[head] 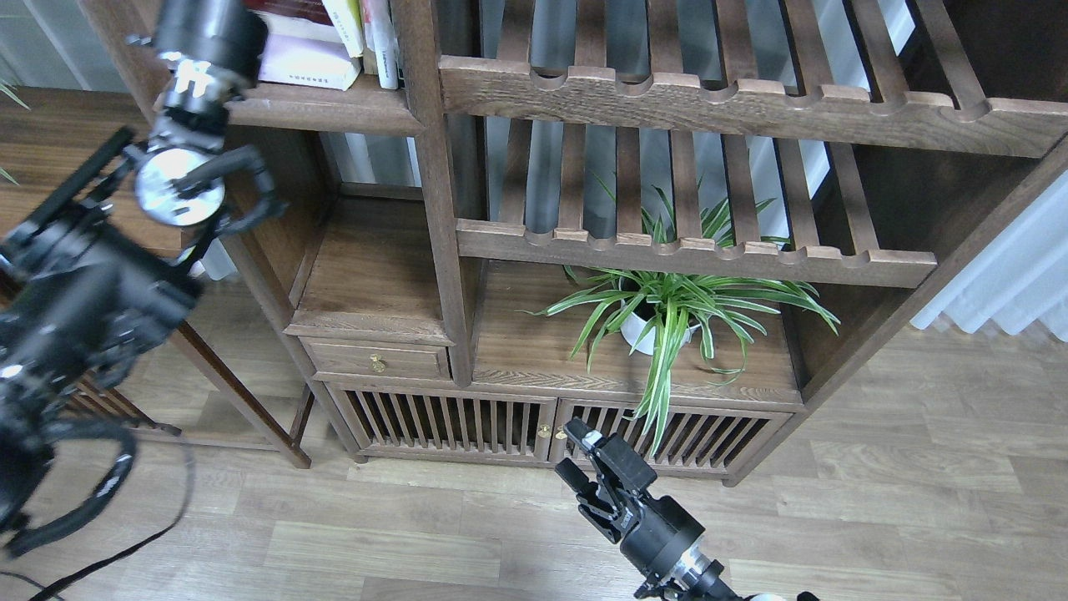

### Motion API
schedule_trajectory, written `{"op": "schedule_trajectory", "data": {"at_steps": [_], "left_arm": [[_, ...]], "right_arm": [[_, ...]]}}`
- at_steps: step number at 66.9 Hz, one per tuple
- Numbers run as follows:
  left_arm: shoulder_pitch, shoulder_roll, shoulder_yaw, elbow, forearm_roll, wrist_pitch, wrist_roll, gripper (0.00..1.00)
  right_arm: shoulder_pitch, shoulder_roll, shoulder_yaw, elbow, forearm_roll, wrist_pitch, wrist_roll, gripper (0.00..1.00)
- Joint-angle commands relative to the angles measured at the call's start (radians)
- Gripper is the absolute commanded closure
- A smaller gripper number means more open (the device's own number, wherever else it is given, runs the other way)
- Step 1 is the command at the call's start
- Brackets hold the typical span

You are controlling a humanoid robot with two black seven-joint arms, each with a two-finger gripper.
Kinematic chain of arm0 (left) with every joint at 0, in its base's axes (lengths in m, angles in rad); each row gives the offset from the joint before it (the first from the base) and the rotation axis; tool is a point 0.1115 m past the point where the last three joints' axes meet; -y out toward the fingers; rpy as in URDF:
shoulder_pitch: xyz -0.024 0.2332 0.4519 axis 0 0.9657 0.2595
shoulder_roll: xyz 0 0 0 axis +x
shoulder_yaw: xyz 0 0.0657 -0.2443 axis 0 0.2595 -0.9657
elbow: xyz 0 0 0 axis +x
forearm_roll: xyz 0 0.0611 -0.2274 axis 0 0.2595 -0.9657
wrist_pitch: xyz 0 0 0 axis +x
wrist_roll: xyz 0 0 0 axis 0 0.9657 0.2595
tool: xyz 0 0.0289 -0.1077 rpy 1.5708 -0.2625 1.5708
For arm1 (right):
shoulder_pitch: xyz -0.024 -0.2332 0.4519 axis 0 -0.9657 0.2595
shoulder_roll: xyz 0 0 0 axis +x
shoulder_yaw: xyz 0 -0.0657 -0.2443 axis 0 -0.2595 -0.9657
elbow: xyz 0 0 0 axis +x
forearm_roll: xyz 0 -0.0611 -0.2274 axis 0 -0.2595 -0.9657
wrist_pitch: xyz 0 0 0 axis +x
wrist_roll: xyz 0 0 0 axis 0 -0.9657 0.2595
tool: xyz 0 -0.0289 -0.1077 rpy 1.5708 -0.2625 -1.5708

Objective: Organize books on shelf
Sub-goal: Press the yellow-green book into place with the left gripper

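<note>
On the shelf [334, 104], books [313, 58] sit far above the right gripper [571, 455].

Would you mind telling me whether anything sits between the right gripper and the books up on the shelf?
Yes: the right gripper hangs low before the cabinet doors; the books are far up-left on the shelf, past an upright post.

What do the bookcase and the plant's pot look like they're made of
The bookcase looks like dark-stained wood with a matte finish: grain shows on its boards and slats. The plant's pot seems glazed ceramic or plastic, smooth plain white; leaves hide most of it.
</note>
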Motion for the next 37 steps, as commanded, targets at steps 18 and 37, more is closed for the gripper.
{"op": "schedule_trajectory", "data": {"at_steps": [18, 37], "left_arm": [[0.366, 0.07, 0.034, -0.174, 0.001, 0.0, 0.091, 0.01], [0.436, 0.07, 0.058, -0.16, -0.002, 0.0, 0.097, 0.01]], "right_arm": [[0.029, 0.0, 0.039, 0.094, -0.003, 0.0, 0.015, 0.01], [0.072, 0.0, 0.047, 0.095, -0.009, 0.0, 0.015, 0.01]]}}
